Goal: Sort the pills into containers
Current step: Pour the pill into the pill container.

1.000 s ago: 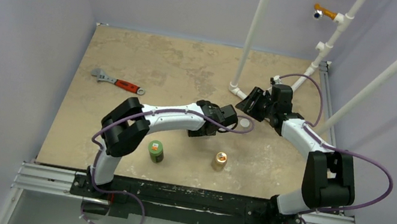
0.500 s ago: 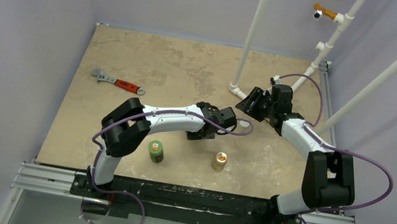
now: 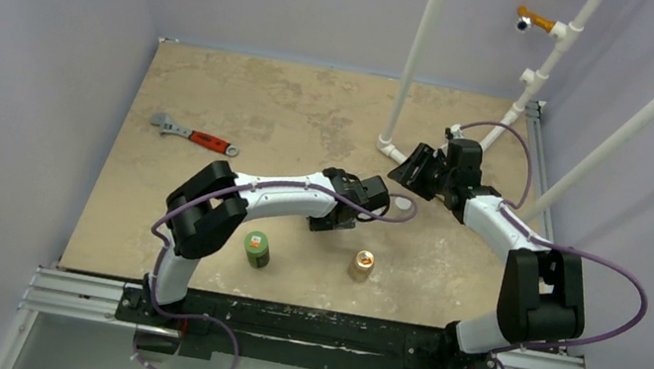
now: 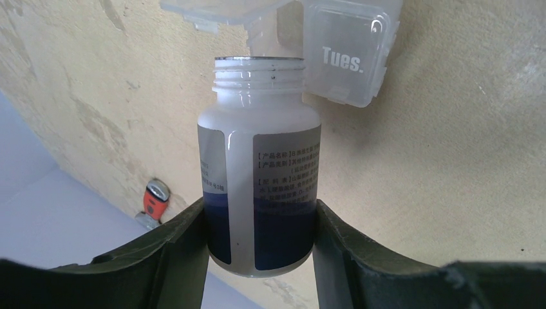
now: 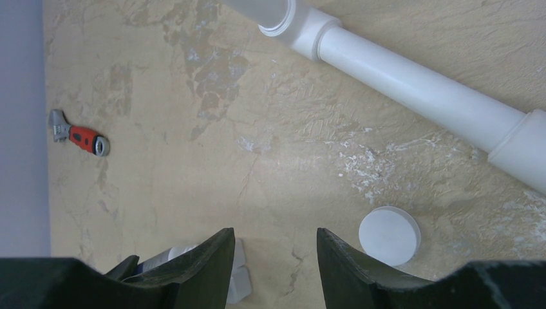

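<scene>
- The case (image 4: 344, 55) runs off the left wrist view's top edge.
- The left gripper (image 4: 259, 215) leaves most of the wrench (image 4: 154, 195) in view.
- The bottle (image 4: 261, 161) label's print is too small to read.
- Pills cannot be made out.

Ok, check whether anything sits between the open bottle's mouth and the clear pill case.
Nothing visible does. The left gripper holds the bottle with its cap off, and its mouth points at the pill case close ahead, beside the Tues. cell. Whether the cell behind the mouth is open cannot be told.
</scene>
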{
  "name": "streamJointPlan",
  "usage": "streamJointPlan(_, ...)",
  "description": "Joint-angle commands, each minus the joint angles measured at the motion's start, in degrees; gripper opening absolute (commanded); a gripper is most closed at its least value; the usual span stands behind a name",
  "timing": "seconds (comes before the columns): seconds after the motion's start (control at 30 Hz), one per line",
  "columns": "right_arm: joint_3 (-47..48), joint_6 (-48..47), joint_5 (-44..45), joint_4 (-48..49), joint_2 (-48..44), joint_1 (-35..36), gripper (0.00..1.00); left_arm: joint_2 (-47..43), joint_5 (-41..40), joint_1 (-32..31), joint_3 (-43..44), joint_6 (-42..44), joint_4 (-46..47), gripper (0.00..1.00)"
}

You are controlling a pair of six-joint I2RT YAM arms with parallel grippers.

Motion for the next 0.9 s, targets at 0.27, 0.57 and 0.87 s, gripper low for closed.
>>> streamJointPlan(0.27,-0.3,-0.2,-1.6,1.7,0.3,-0.4,0.5,-8.5,4.9,3.1,-4.2,-5.4,6.0,0.0)
streamJointPlan(0.57,-0.3,-0.5,-1.8,1.7,0.5,-0.3,0.5,-17.3,9.5,9.0,-10.4,-13.6,12.5,0.0)
streamJointPlan(0.87,0.1,-1.1,-1.0,1.3,0.6,-0.2,0.5,-39.7,16.6,13.9,-22.9,-19.4,28.6,0.0)
